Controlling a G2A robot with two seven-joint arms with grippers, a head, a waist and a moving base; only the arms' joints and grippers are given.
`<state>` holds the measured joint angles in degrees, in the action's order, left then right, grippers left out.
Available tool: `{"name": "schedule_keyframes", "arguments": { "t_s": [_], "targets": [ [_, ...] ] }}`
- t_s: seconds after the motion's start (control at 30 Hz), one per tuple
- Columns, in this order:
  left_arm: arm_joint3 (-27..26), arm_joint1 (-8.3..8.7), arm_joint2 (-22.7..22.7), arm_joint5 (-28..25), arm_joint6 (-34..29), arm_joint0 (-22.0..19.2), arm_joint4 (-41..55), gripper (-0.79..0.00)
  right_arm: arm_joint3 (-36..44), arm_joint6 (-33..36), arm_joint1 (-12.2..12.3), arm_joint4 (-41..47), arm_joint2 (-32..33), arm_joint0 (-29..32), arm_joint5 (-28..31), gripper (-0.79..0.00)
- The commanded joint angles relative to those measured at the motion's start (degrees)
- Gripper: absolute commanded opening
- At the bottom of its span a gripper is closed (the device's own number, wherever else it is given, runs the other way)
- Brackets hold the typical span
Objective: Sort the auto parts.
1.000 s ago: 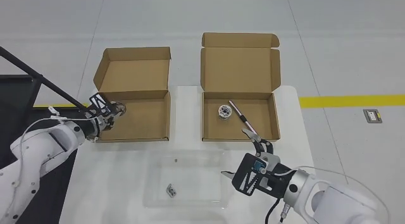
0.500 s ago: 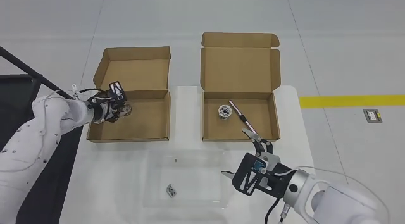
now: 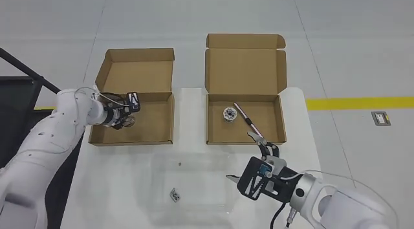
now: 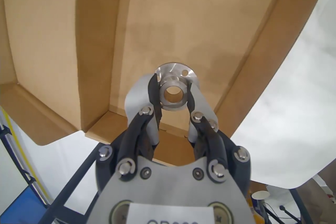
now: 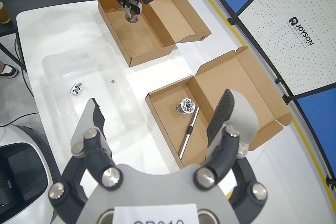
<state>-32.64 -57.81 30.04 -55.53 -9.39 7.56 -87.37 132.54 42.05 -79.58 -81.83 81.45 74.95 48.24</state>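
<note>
Standing on pale floor (image 3: 194,9) (yellow-lined), glossy white table (image 3: 191,119) bears clear tray (image 3: 200,184)

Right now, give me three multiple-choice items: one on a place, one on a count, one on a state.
1. Where is the silver flanged metal bushing?
A) on a shelf
B) in the left gripper, within the left brown cardboard box
C) on the floor

2. How many parts lie in the right brown cardboard box?
A) none
B) two
C) five

3. The right gripper is:
A) open
B) shut on a bolt
C) shut on a flap

Answers: 1 B, it is clamped inside the box walls; 2 B, a round silver part and a thin metal rod; 3 A, it gapes wide, holding nothing.
</note>
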Motion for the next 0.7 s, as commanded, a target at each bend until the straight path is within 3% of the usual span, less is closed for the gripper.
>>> {"name": "schedule_keyframes", "arguments": {
  "t_s": [0.0, 0.27, 0.3, 0.37, 0.57, 0.67],
  "targets": [
    [1.82, -1.01, -0.74, 1.00, 0.73, -0.03, -1.23, -0.785, 0.00, 0.00, 0.00, 0.00, 0.00, 0.00, 0.00, 0.000],
    [8.27, -4.22, -1.75, 2.05, 3.81, -0.87, -3.04, -0.785, 0.00, 0.00, 0.00, 0.00, 0.00, 0.00, 0.00, 0.000],
    [8.91, -4.51, -1.83, 1.98, 4.03, -0.95, -3.28, -0.748, 0.00, 0.00, 0.00, 0.00, 0.00, 0.00, 0.00, 0.000],
    [9.92, -5.04, -1.95, 1.88, 4.61, -1.09, -3.79, -0.563, 0.00, 0.00, 0.00, 0.00, 0.00, 0.00, 0.00, 0.000],
    [12.13, -6.24, -2.20, 1.55, 6.34, -1.29, -5.33, -0.471, 0.00, 0.00, 0.00, 0.00, 0.00, 0.00, 0.00, 0.000],
    [13.06, -6.61, -2.18, 1.14, 7.24, -1.50, -5.98, -0.483, 0.00, 0.00, 0.00, 0.00, 0.00, 0.00, 0.00, 0.000]
  ]
}}
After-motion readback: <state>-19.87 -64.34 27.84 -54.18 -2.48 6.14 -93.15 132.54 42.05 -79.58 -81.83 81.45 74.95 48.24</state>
